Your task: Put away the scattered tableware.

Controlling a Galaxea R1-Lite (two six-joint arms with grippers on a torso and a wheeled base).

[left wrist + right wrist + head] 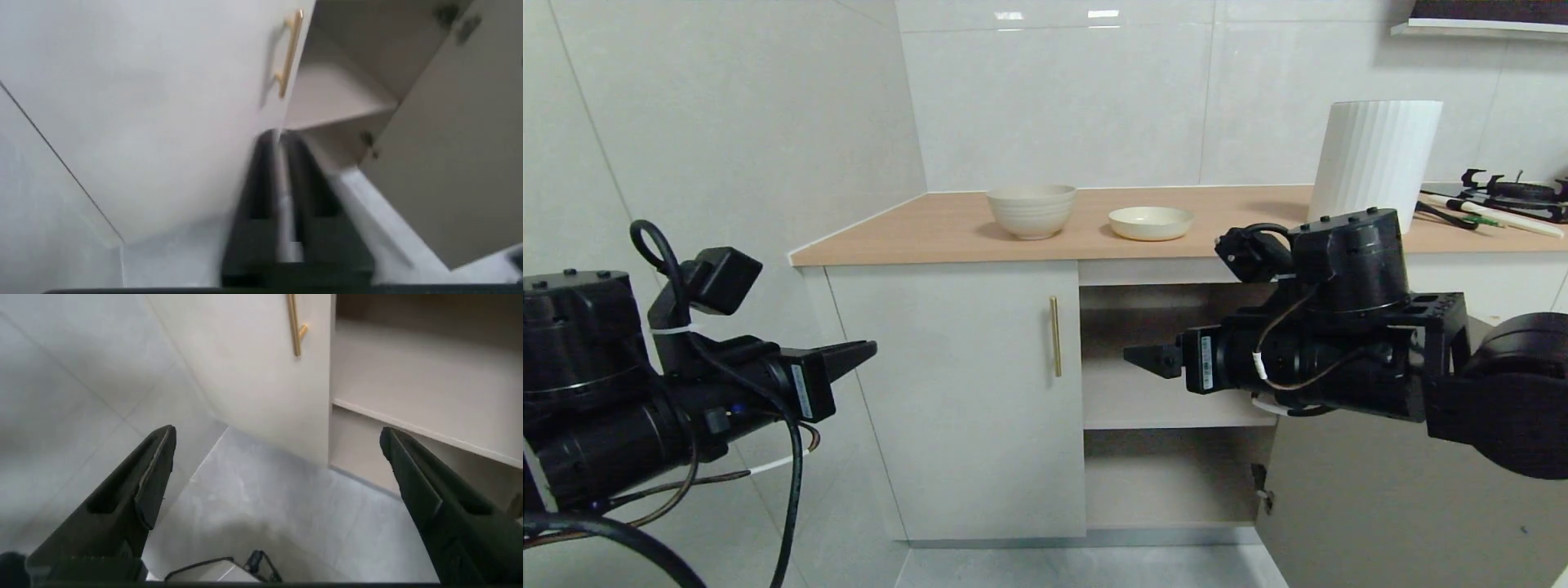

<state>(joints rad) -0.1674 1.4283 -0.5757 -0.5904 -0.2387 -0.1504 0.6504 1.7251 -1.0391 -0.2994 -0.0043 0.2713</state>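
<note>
Wooden counter [907, 233], bowl [1031, 211] and dish [1151, 222] upright

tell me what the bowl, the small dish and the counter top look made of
The bowl looks ceramic or melamine: cream, matte, ridged bands round its wall. The small dish has the same cream look, smooth with a soft sheen, so likely the same. The counter top looks like wood-effect laminate: even tan, flat, hardly any grain.

No legible text, numbers, signs — none readable.
</note>
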